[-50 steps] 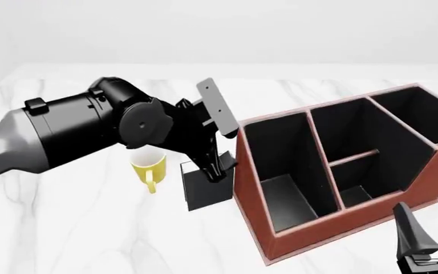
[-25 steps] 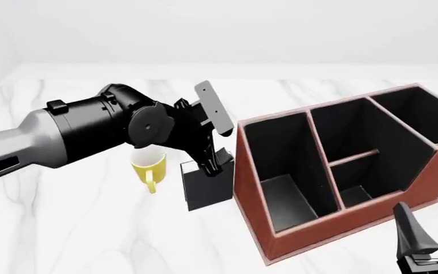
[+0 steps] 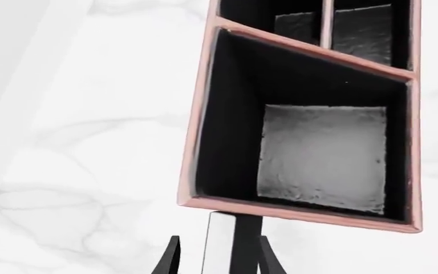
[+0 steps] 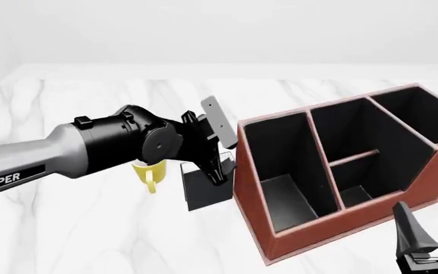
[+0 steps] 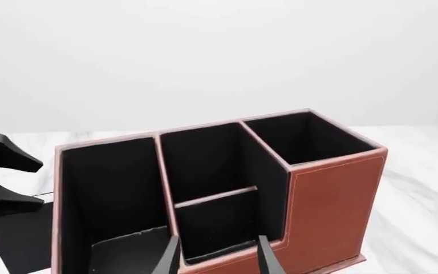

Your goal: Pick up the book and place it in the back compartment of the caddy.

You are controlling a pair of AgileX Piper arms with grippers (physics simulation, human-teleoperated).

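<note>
Left pincer (image 4: 217, 169) sits over the top of the book (image 4: 206, 189), fingers either side of it in the left wrist view; whether they actually clamp it or just straddle it, cannot tell. The book stands upright on the desk (image 4: 89, 228), just beside the caddy (image 4: 333, 228) outer wall, yellow mug (image 4: 149, 173) close on its other side. Right pincer (image 4: 432, 240) hangs parted and empty near the caddy's front corner.

Risks, judged from here:
- Grip is at the book's top edge only; a thin bite could let it swing or slip on lift.
- The book is nearly against the caddy wall, so a lift that drifts sideways may scrape the rim (image 3: 295, 212) and shove the caddy.
- The arm's bulk is right over the mug; a wrist swing could knock it over.
- The back compartment (image 4: 360, 174) is small, behind the low crossbar (image 4: 353, 156); a tilted book could catch on that bar or drop into the neighbouring cell.
- The right arm sits near the caddy, so a collision is possible if the left arm reaches across.
</note>
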